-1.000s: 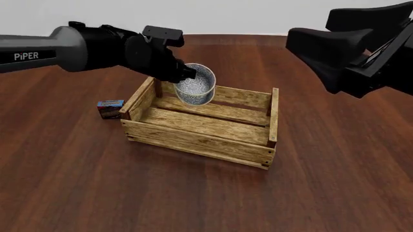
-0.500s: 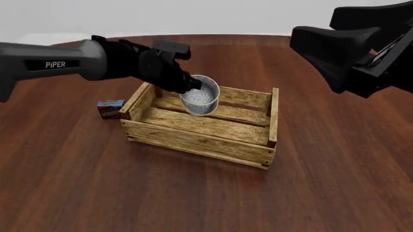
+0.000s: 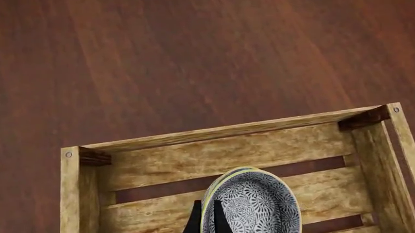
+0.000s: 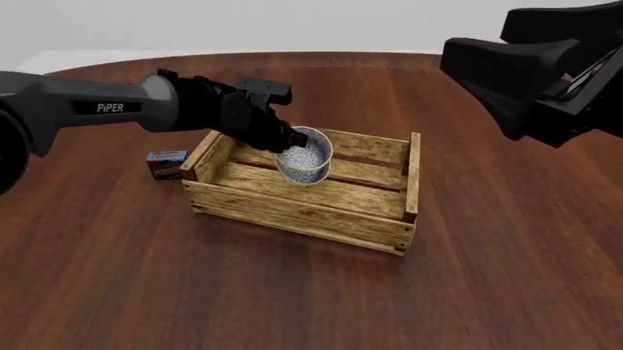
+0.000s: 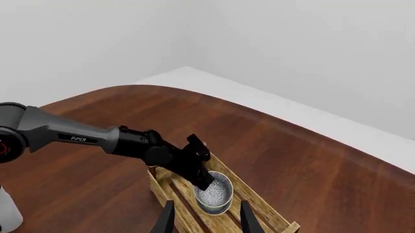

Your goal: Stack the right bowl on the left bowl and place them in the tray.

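A grey-white patterned bowl [image 4: 305,157] hangs tilted inside the tray [image 4: 297,212], over its back-left part. A second rim shows close around it, so the two bowls look nested. My left gripper [image 4: 290,139] is shut on the bowl's rim from the left. In the left wrist view the fingers [image 3: 195,221] pinch the rim of the bowl [image 3: 253,204] above the tray's slats [image 3: 220,131]. I cannot tell whether the bowl touches the tray floor. My right gripper [image 5: 207,221] is open and holds nothing, high above the tray [image 5: 267,214], looking down on the bowl [image 5: 214,193].
A small blue-and-brown box [image 4: 166,163] stands on the table just left of the tray. The right arm's dark body [image 4: 526,80] hovers at the upper right. Brown wooden tabletop [image 4: 292,292] surrounds the tray.
The left gripper has carried the bowl down and slightly right, from above the tray's back-left corner to inside it. The right arm has hardly moved.
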`<move>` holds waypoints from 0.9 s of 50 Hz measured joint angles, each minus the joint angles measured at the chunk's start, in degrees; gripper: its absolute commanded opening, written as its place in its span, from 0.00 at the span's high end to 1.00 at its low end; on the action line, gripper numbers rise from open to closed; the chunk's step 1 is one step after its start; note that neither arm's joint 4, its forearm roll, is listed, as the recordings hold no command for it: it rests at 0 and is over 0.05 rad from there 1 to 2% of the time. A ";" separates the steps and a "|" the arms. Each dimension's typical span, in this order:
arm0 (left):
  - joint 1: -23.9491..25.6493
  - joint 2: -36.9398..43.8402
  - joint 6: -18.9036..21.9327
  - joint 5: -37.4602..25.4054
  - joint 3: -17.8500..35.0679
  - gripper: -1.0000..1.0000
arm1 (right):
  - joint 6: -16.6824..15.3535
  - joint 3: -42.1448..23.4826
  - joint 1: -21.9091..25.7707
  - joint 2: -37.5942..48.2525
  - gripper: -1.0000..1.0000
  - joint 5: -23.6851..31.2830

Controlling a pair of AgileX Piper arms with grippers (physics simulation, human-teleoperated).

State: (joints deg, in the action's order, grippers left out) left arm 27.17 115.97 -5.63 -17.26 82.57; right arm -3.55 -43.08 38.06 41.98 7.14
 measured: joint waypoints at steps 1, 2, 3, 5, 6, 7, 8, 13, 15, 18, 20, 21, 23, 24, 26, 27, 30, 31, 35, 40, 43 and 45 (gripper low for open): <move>-0.02 0.13 -0.01 0.07 -0.04 1.00 | -0.01 0.00 0.00 -0.02 0.00 0.02; -0.05 0.27 -0.02 0.15 -0.08 1.00 | -0.01 -0.01 -0.01 -0.04 0.00 0.03; -0.08 0.42 -0.03 0.22 -0.11 1.00 | -0.02 -0.01 -0.01 -0.05 0.00 0.04; -0.15 0.68 -0.05 0.32 -0.14 1.00 | -0.04 -0.02 -0.01 -0.09 0.00 0.07; -0.18 0.81 -0.07 0.37 -0.17 1.00 | -0.05 -0.02 -0.01 -0.10 0.00 0.08; -0.21 0.93 -0.08 0.42 -0.18 1.00 | -0.06 -0.02 -0.01 -0.12 0.00 0.09; -0.24 1.05 -0.09 0.47 -0.20 1.00 | -0.07 -0.03 0.00 -0.13 0.00 0.11; -0.40 1.51 -0.31 0.82 -0.21 1.00 | -0.12 -0.04 -0.01 -0.22 0.00 0.17; -0.48 1.69 -0.44 0.93 -0.11 1.00 | -0.13 -0.04 -0.02 -0.28 0.00 0.21; -0.57 1.96 -0.63 1.05 0.09 1.00 | -0.15 -0.05 -0.03 -0.37 0.00 0.26; -0.63 2.14 -0.75 1.11 0.23 1.00 | -0.15 -0.05 -0.06 -0.43 0.00 0.29; -0.66 2.22 -0.81 1.14 0.29 1.00 | -0.15 -0.05 -0.07 -0.46 0.00 0.30; -0.71 2.36 -0.91 1.19 0.39 1.00 | -0.16 -0.06 -0.08 -0.51 0.00 0.32; -0.74 2.43 -0.95 1.22 0.44 1.00 | -0.17 -0.06 -0.09 -0.53 0.00 0.33; -0.79 2.59 -1.04 1.26 0.56 1.00 | -0.18 -0.06 -0.09 -0.58 0.00 0.36; -0.82 2.67 -1.07 1.28 0.62 1.00 | -0.19 -0.07 -0.08 -0.61 0.00 0.37; -0.90 2.90 -1.21 1.33 0.79 1.00 | -0.19 -0.08 -0.09 -0.67 0.00 0.40; -0.92 2.97 -1.27 1.34 0.85 1.00 | -0.20 -0.08 -0.09 -0.69 0.00 0.41; -0.94 3.13 -1.47 1.32 1.00 0.00 | -0.22 -0.08 -0.10 -0.75 0.00 0.44; -0.56 3.31 -0.87 1.27 0.62 0.00 | -0.25 -0.08 -0.10 -0.82 0.00 0.47; -0.38 3.19 -0.58 1.25 0.38 0.00 | -0.27 -0.08 -0.10 -0.86 0.00 0.49; -0.26 3.07 -0.43 1.22 0.23 0.00 | -0.28 -0.08 -0.10 -0.90 0.00 0.51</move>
State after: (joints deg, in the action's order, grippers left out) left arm 26.91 119.04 -6.06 -16.03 82.79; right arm -3.82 -43.16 37.96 41.08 7.65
